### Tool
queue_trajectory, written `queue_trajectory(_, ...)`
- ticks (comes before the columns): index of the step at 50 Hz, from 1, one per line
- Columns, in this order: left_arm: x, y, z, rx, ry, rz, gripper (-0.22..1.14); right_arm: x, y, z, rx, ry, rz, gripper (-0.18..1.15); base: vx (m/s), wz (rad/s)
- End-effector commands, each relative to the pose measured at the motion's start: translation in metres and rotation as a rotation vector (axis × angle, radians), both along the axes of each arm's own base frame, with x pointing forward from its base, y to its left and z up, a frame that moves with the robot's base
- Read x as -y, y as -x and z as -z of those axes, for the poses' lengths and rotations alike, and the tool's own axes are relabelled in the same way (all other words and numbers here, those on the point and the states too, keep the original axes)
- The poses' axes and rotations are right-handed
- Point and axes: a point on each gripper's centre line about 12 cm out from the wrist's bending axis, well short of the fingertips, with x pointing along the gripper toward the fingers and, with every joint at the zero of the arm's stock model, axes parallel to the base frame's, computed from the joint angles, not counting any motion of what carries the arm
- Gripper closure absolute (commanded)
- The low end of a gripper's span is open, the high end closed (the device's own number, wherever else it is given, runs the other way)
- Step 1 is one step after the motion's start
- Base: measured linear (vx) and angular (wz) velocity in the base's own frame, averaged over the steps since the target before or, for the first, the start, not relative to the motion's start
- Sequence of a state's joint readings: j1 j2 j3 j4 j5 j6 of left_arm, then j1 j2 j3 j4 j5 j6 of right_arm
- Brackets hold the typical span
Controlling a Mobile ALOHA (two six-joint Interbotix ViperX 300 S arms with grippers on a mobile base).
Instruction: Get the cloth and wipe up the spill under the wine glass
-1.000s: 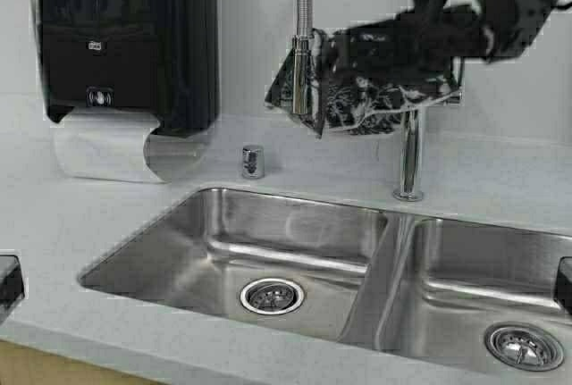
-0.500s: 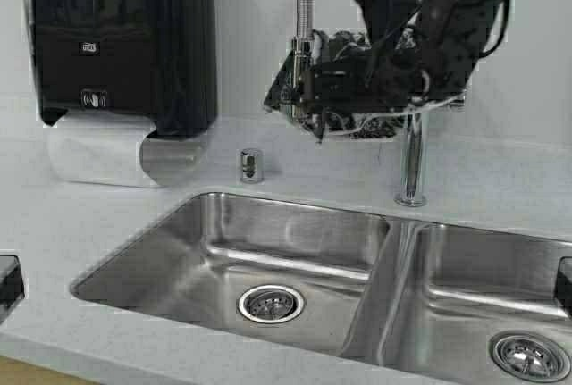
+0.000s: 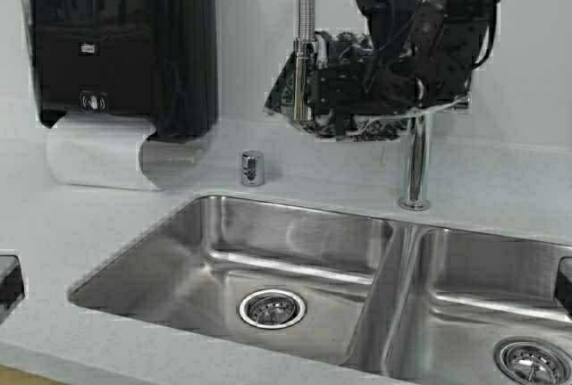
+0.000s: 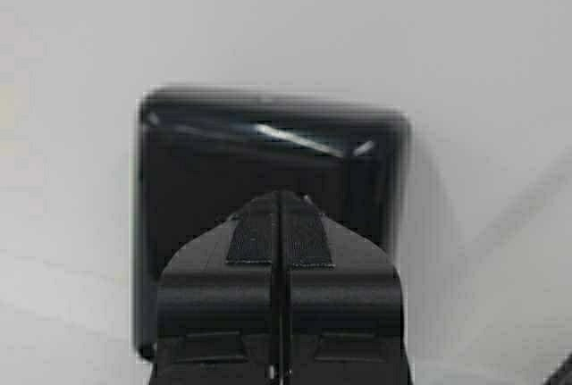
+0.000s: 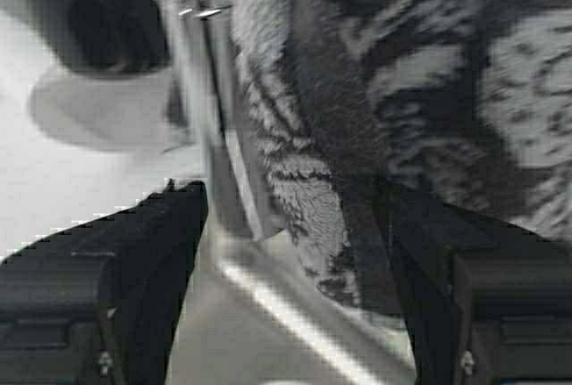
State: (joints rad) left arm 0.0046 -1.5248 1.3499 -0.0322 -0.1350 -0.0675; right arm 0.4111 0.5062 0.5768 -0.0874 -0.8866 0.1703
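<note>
Currently: left gripper [image 4: 280, 242] parked low at left, fingers pressed together, empty | cloth [image 3: 344, 90] draped over faucet [image 3: 414, 166] for storage | right gripper [image 5: 286, 251] jaws spread wide around cloth edge, not clamped | change: arm advanced onto cloth; base shifted slightly.

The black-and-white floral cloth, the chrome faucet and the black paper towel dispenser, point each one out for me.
black-and-white floral cloth [image 3: 288, 90], high view, its hanging left corner.
chrome faucet [image 3: 415, 166], high view, its upright stem above the base.
black paper towel dispenser [image 3: 116, 37], high view, its front cover.
</note>
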Motion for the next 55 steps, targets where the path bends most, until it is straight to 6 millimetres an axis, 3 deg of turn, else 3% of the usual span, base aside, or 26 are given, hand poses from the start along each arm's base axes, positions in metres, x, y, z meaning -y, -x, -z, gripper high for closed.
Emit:
queue_trajectory(1,0.0,0.0,-0.003,0.008,0.002,0.0,0.89,-0.001,-0.009,-0.013,0.043,-0.02,0.006,0.07,0.01,0.0)
queue_trajectory(9,0.0,0.0,-0.003,0.008,0.002,0.0,0.89,-0.002,-0.012,-0.011,0.046,-0.021,0.006,0.28,0.0,0.0)
queue_trajectory(17,0.0,-0.001,-0.002,0.005,0.002,0.0,0.89,-0.003,-0.013,-0.011,0.046,-0.021,0.004,0.75,0.0,0.0)
queue_trajectory(22,0.0,-0.001,-0.002,0.005,0.002,0.0,0.89,-0.002,-0.011,-0.011,0.043,-0.02,0.006,0.96,0.0,0.0)
queue_trajectory(33,0.0,-0.001,-0.002,0.005,0.002,0.0,0.89,0.004,0.003,-0.028,0.056,-0.025,0.005,0.91,0.0,0.0)
queue_trajectory(42,0.0,-0.001,-0.001,0.002,0.002,0.0,0.89,0.009,0.015,-0.08,0.156,-0.068,0.003,0.91,0.0,0.0)
queue_trajectory(55,0.0,-0.001,0.001,-0.002,0.002,0.0,0.89,0.017,0.033,-0.184,0.367,-0.153,0.003,0.91,-0.01,0.0)
